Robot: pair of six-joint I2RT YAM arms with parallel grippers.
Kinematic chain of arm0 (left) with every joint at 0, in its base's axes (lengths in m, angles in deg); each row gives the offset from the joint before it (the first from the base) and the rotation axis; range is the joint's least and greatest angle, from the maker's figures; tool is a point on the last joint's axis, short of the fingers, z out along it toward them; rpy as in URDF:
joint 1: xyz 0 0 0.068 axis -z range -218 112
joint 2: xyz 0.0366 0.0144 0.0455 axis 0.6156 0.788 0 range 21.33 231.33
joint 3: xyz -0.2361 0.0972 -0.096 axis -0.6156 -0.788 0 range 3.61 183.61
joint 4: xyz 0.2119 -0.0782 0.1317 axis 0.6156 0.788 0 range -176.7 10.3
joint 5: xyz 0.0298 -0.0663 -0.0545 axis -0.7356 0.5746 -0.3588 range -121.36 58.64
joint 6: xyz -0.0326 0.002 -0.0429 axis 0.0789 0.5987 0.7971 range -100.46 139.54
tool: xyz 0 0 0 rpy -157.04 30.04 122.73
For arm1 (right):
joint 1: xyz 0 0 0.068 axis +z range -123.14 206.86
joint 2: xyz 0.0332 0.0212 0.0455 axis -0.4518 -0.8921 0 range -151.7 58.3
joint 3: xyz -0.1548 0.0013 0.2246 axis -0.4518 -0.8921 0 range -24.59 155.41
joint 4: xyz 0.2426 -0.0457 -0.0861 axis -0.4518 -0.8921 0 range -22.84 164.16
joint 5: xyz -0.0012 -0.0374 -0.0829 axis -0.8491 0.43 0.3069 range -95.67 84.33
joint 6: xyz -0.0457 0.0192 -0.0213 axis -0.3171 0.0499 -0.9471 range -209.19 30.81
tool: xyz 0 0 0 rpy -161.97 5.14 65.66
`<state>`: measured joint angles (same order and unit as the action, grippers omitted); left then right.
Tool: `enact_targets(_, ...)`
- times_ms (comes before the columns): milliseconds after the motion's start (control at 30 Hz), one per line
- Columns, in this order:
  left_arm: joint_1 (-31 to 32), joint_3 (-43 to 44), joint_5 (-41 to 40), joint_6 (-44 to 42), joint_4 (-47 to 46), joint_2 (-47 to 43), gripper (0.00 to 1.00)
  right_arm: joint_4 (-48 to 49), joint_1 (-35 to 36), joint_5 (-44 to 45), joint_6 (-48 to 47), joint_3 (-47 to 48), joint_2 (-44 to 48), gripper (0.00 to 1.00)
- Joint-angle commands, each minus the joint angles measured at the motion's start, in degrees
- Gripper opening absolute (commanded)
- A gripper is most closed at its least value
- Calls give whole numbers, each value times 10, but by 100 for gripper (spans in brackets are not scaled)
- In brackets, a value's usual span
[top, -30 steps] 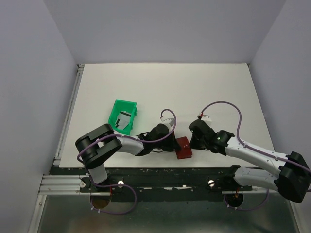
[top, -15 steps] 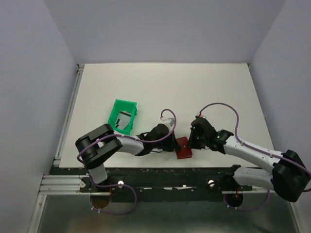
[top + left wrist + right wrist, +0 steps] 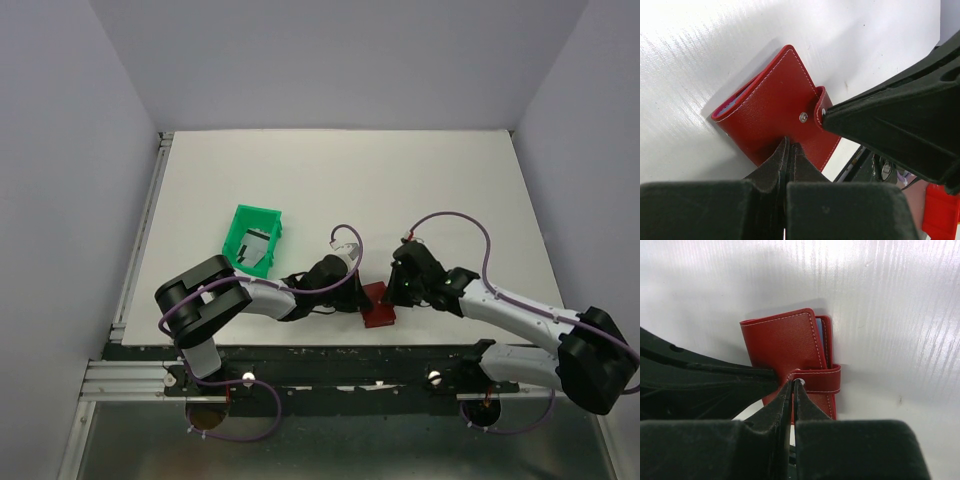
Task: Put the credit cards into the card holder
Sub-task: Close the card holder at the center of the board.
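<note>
Left wrist: card holder (image 3: 771, 106) against left gripper (image 3: 789, 146) tips, right gripper (image 3: 826, 115) opposite.

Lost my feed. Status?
Left gripper, right gripper shut, tips at holder. Holder closed, strap unfastened. Cards in green tray.

Pretty clearly a robotics lab test cell: plain white counter (image 3: 330, 170), bare grey walls (image 3: 60, 150), left arm (image 3: 260, 295) and right arm (image 3: 510, 310) bolted along a near metal rail (image 3: 120, 378).
</note>
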<state>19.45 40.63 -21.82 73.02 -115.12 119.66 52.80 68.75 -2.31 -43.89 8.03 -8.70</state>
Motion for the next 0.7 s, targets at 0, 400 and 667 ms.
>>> enact_targets(0,3,-12,-2,-7,49,20,0,6,-6,1,-12,-7,40,12)
enact_targets(400,3,-11,-1,-7,50,20,0,-13,-35,4,-28,2,28,12)
enact_targets(667,3,-12,-2,-6,49,21,0,13,-36,-24,-25,-10,11,13)
